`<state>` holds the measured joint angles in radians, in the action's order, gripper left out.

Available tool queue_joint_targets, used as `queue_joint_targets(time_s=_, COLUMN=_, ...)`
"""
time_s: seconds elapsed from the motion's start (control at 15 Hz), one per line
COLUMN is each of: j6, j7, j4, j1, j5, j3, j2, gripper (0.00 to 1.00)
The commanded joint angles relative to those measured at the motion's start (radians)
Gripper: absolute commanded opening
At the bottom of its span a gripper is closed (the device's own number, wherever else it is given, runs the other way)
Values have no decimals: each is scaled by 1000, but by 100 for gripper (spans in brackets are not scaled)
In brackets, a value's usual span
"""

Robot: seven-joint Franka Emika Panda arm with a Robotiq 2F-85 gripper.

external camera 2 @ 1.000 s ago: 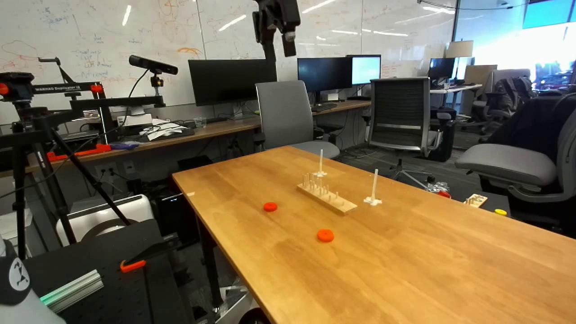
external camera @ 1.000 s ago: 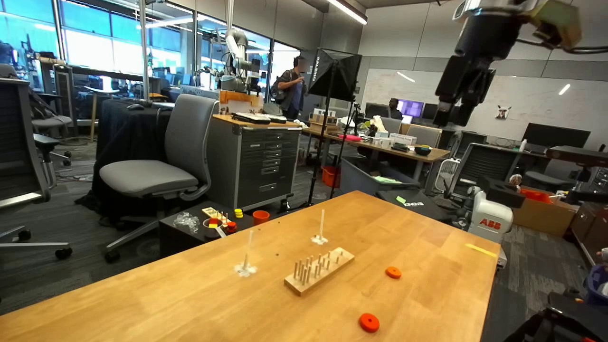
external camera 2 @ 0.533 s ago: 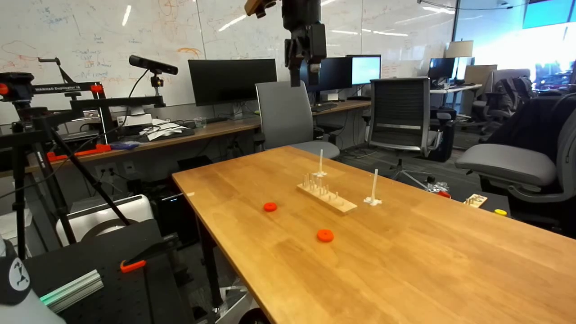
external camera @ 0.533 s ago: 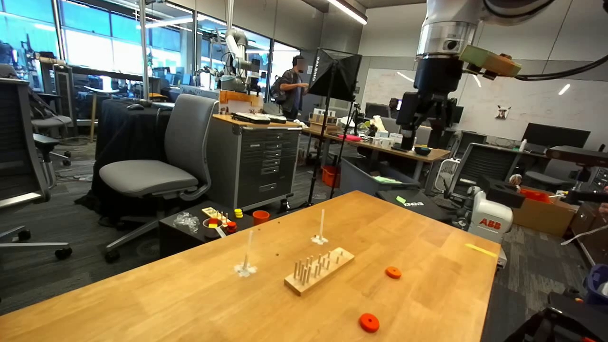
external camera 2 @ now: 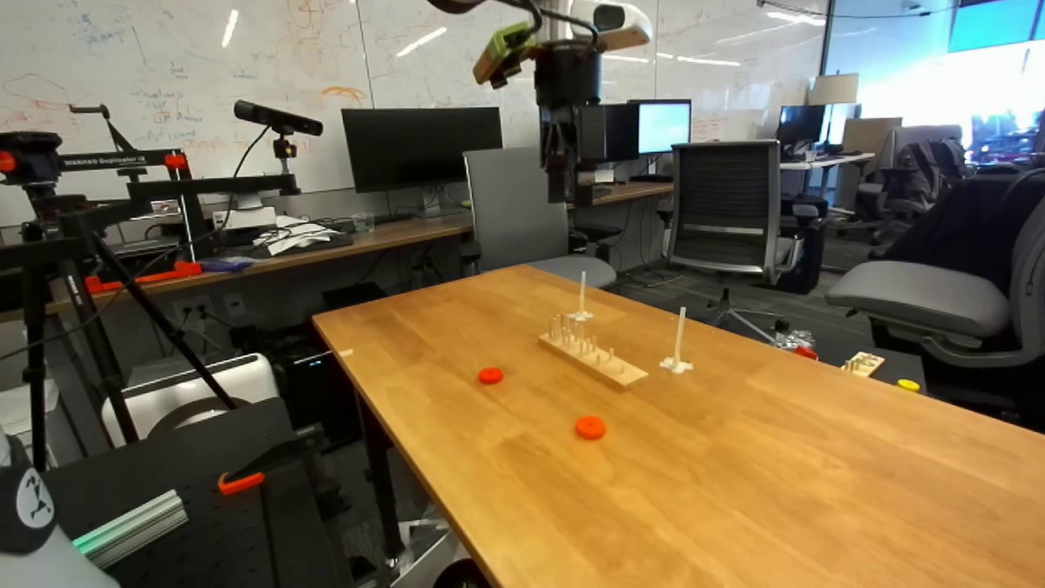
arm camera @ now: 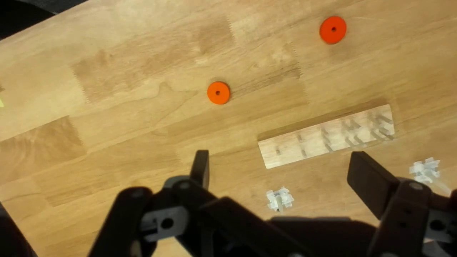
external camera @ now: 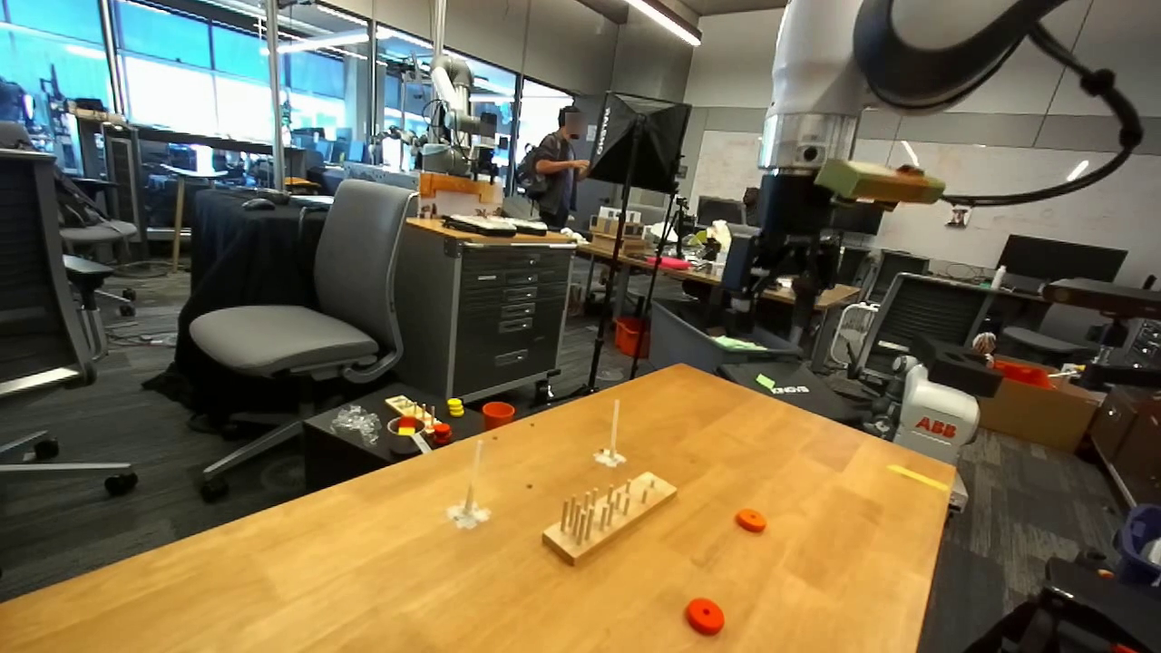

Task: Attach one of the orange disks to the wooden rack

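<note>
- Around both orange disks (arm camera: pixel 223 95) (arm camera: pixel 328 36) lies bare tabletop (external camera 2: pixel 775 490): room for my gripper (arm camera: pixel 280 160) to descend.
- Pegs (external camera: pixel 582 526) crowd one end of the wooden rack (arm camera: pixel 313 141) and thin toward the other.
- Two pale rods (external camera: pixel 473 476) (external camera: pixel 615 426) rise past the rack, on its side away from the disks, not in my way.

- In an exterior view, I read "ABB" in red on a white machine (external camera: pixel 939 410).
- In an exterior view, I read "WANHAO Duplicator", plus a tiny ending, in white on a black bar (external camera 2: pixel 118 160).
- A round white emblem (external camera 2: pixel 34 498) marked a pale housing (external camera 2: pixel 49 555).
- The whiteboard (external camera 2: pixel 408 73) carried handwriting I could not read.
- Lettering on a black case (external camera: pixel 785 399) and a softbox (external camera: pixel 639 141) was too small for me.
</note>
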<state>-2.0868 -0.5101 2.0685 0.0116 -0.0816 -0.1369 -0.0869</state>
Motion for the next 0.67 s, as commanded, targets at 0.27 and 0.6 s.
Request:
queue_joint_targets(time_s=0.27, j6=-125, j7=-48, j4=-128, j1=25, j5=2, j3=141, j2=-311, gripper=100)
queue_joint_targets(time_s=0.6, j6=-127, j7=-19, j4=-102, j1=32, j5=11, j3=176, j2=-342, gripper=100)
